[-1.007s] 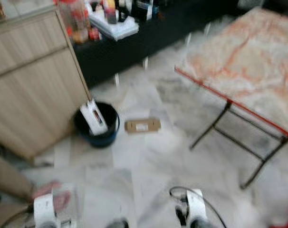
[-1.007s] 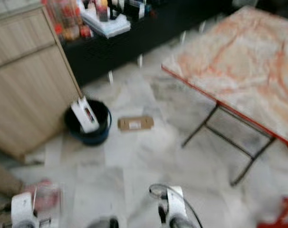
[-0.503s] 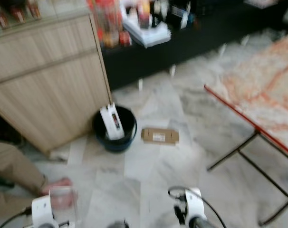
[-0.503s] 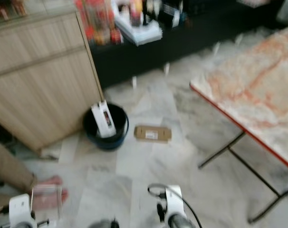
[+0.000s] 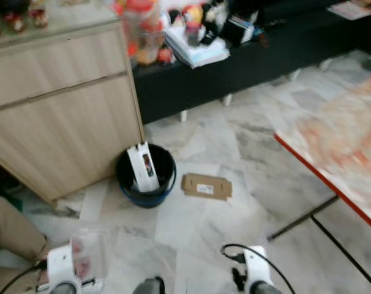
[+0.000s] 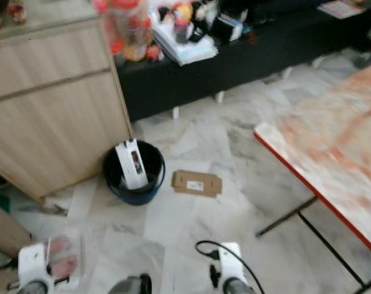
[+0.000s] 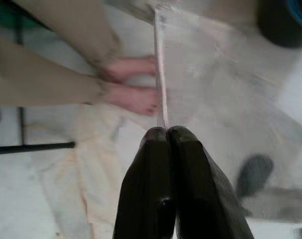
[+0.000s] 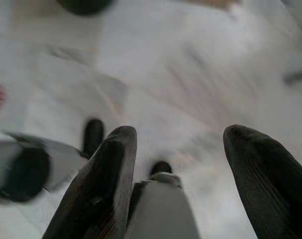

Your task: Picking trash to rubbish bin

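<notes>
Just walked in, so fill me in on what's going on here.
The robot stands on the marble floor, its left gripper shut on a clear plastic container. Ahead, the rubbish bin by the wooden cabinet holds a white box. A flattened cardboard piece lies beside it. The right gripper is open.

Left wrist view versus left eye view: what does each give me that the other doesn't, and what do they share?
The left wrist view adds the close-up: the left end effector pressed shut on the edge of the clear plastic container, with a person's bare feet just beyond. The left eye view adds the layout: a flat cardboard piece on the floor beside the bin, a white carton standing in it, the wooden cabinet and the red-edged table. Both share the container, the bin and the person's tan trouser leg.
</notes>
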Available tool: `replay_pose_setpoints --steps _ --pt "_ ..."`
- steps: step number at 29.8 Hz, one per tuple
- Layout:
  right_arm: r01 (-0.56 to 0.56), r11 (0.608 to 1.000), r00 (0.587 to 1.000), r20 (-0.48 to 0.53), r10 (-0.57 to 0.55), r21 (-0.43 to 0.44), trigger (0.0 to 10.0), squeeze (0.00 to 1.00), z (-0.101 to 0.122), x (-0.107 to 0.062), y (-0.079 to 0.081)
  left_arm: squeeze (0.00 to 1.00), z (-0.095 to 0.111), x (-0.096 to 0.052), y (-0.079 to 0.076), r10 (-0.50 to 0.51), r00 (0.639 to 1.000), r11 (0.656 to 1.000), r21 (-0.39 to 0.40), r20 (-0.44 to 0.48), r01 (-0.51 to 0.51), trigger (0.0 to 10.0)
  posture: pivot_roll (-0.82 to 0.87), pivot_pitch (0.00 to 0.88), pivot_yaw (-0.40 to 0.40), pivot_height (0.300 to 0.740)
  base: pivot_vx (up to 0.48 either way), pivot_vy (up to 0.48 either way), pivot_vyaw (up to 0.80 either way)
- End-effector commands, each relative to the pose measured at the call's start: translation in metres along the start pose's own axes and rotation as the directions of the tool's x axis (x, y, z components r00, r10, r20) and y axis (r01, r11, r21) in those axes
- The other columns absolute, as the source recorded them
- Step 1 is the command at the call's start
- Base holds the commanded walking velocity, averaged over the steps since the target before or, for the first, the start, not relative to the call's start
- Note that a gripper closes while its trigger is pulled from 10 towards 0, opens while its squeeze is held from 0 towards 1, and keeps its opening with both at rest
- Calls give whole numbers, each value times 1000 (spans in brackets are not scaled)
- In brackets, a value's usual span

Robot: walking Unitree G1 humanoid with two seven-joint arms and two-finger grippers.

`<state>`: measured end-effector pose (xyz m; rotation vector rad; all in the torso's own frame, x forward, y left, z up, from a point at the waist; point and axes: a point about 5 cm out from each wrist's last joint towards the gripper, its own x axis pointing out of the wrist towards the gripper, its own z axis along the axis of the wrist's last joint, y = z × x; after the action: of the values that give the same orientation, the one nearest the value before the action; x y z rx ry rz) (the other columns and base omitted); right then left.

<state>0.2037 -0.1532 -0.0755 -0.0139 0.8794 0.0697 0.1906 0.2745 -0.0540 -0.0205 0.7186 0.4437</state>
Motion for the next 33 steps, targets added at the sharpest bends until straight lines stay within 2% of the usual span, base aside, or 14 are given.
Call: replay_pose_setpoints --steps 1,21,25,30,33 --pt "23 999 999 -49 -22 23 10000 0 -17 -4 -8 0 -5 -1 -2 -1 1000 1000 4 -15 1 10000 119 185 6 740 394 0 0" --pt "25 999 998 -52 -24 29 10000 0 -15 -4 -8 0 -2 0 -4 -12 1000 1000 21 -3 12 10000 126 155 8 740 393 0 0" --pt "8 1000 999 -50 -8 -8 10000 0 -15 -3 -6 0 3 1 0 -11 1000 999 38 9 10 10000 133 154 8 740 401 0 0" --pt "10 1000 998 -64 -11 -10 10000 0 -19 -4 -6 0 5 1 2 -6 1000 999 38 13 5 10000 139 150 9 740 399 0 774" --pt "19 1000 998 -67 -18 13 10000 0 -20 -5 -7 0 5 1 -1 -23 1000 998 52 16 22 10000 135 152 8 740 405 0 160"
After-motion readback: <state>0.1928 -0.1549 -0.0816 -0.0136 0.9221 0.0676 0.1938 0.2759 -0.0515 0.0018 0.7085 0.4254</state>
